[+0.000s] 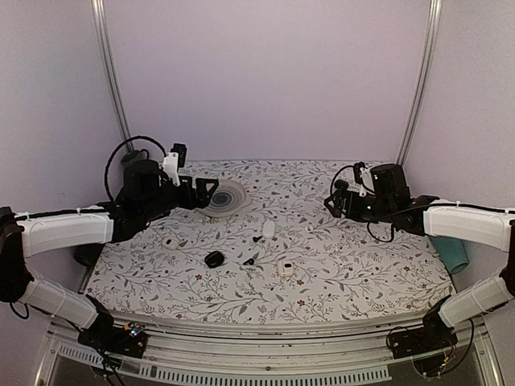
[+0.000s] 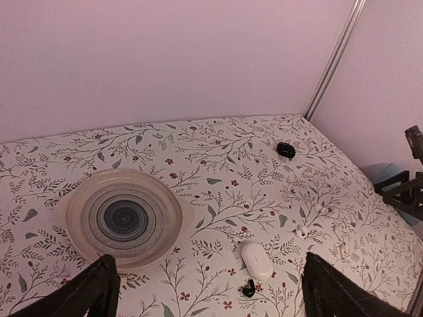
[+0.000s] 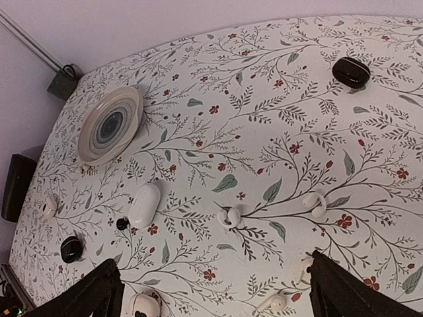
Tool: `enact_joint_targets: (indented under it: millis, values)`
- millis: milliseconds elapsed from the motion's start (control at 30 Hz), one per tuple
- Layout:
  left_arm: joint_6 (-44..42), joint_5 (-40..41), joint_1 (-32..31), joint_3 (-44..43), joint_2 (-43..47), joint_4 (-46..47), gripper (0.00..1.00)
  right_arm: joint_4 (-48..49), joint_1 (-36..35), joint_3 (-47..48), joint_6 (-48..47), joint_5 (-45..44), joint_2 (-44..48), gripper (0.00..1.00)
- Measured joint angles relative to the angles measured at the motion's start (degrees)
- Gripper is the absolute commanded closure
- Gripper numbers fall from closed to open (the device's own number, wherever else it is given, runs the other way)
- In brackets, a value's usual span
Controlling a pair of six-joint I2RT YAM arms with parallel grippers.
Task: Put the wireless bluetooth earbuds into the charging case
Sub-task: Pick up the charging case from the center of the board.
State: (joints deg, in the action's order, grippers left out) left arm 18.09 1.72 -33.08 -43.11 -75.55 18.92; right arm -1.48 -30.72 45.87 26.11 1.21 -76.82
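Here, the left gripper [image 2: 209,284] and right gripper [image 3: 215,290] are shown above the floral table [image 1: 362,281], nothing held.
Both sets of jaws are spread fully apart. The first earbud [image 3: 229,216] is laid on the table near a closed white oval case [image 3: 144,205]; the second earbud [image 3: 316,201] is placed just beyond it, away from the case. A striped plate [image 3: 110,124] is set well apart.

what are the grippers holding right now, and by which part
Nothing is held. The left gripper and the right gripper both stand open and empty.
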Motion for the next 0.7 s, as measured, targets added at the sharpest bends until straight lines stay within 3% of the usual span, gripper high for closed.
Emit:
enact_joint_targets:
  millis: [333, 700]
  values:
    - [1.0, -2.1, 0.0, 0.0, 0.0, -0.1, 0.04, -5.9, -7.3, 6.2, 0.3, -1.4, -5.4, 0.00]
    - [2.6, -4.1, 0.0, 0.0, 0.0, -0.2, 0.04, -14.6, -22.3, 9.0, 10.3, -4.4, -15.0, 0.13]
